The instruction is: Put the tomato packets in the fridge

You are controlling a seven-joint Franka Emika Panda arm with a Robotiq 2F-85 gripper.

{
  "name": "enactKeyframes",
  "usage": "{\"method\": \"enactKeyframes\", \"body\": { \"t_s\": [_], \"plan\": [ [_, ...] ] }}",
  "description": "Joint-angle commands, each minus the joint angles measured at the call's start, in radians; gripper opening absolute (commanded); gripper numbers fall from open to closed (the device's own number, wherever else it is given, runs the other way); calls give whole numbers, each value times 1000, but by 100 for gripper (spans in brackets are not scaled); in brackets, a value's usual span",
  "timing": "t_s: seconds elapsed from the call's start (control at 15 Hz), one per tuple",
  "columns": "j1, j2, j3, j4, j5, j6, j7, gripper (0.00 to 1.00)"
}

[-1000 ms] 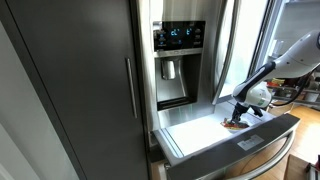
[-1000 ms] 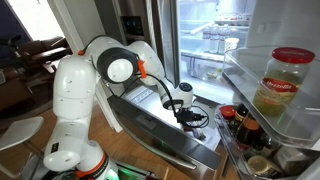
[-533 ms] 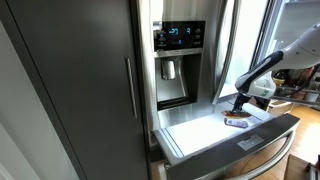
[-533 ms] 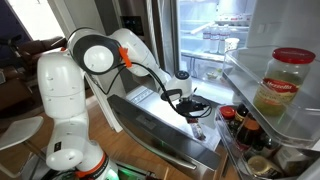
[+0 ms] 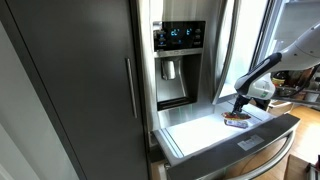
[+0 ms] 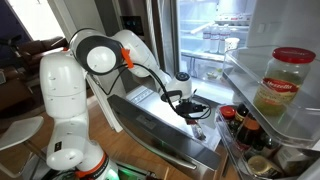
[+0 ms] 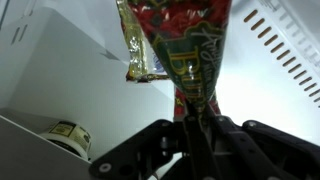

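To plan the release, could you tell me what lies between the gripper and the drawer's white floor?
The tomato packet, clamped in the gripper, reaches toward the drawer floor, where another item lies; the wrist view shows this.

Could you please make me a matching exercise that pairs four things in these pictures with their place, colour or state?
Things:
1. red-and-green printed flat packet
2. glass jar with a red lid
3. fridge's display panel
4. white-lined fridge drawer

Place, colour or state:
A. lit blue
B. pulled open
C. pinched by the black gripper
D. standing in the clear door shelf

Pairs: 1-C; 2-D; 3-A; 4-B
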Motion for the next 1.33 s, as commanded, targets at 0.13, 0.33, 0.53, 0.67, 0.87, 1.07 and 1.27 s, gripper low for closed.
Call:
{"method": "enactKeyframes", "body": {
  "t_s": [0.13, 0.33, 0.53, 0.67, 0.87, 1.07, 1.27],
  "plan": [
    [24, -48, -13, 58, 51, 37, -47, 2],
    [5, -55, 14, 120, 43, 80, -36, 2],
    [10, -19, 40, 194, 57, 139, -35, 2],
    [5, 15, 68, 242, 69, 185, -46, 2],
    [-12, 84, 122, 323, 71, 256, -73, 2],
    [-53, 165, 203, 402, 62, 278, -113, 2],
    [-85, 213, 235, 443, 45, 270, -144, 34]
  ]
}}
